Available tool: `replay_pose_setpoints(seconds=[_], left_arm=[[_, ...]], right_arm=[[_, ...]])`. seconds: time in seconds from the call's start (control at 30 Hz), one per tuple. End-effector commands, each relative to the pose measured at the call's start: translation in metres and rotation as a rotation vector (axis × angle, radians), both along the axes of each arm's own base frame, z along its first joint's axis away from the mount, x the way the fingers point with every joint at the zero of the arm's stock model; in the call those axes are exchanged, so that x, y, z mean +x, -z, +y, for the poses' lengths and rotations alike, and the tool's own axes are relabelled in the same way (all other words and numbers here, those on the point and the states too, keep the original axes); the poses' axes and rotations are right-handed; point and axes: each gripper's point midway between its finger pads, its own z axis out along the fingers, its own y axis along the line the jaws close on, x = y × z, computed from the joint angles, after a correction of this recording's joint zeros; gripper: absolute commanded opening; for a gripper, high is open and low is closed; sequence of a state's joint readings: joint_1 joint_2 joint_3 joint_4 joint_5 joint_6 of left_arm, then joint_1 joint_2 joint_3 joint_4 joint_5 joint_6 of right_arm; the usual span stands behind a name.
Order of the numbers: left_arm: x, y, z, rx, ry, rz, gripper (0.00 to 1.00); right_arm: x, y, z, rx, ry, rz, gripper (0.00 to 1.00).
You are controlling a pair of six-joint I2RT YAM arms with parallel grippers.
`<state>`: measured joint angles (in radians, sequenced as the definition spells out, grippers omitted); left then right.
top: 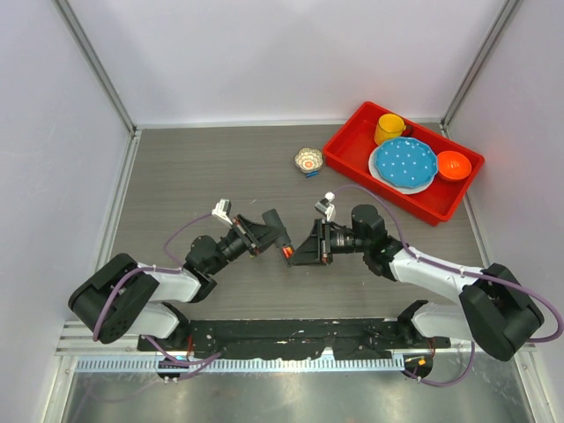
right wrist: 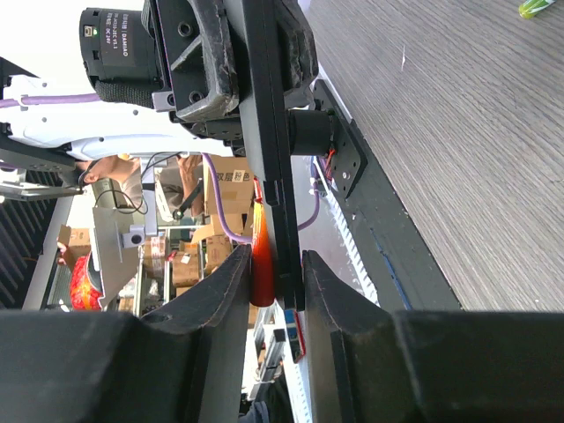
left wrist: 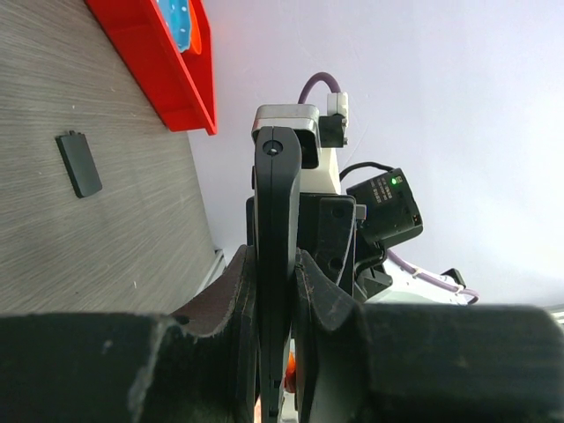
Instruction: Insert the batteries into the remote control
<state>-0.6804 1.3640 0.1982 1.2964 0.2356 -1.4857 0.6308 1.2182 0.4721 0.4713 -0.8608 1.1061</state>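
Mid-table, angled toward each other: left claw (left wrist: 275, 269) clamped on remote control (left wrist: 278, 198); right claw (right wrist: 270, 269) pinching red battery (right wrist: 262, 251) against it.

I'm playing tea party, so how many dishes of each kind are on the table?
Cups: 1, the yellow cup in the red tray.
Plates: 1, the blue dotted plate in the tray; a white edge under it may be another.
Bowls: 2, the orange bowl in the tray and the small patterned bowl just outside it.
Total: 4.
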Motion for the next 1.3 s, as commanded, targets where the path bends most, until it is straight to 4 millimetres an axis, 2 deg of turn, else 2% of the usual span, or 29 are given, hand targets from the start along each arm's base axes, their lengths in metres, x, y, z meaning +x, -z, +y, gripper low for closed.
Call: replay_pose_setpoints(seconds=[0.0,1.27], left_arm=[[-0.020,-0.070,0.004,-0.182,0.041,-0.221,0.00],[-0.034,-0.064,-0.010,-0.171,0.072,-0.218,0.00]], right_arm=[[0.016,-0.012,0.006,0.031,0.053,-0.053,0.28],[0.037,-0.011,0.009,0.041,0.132,-0.028,0.26]])
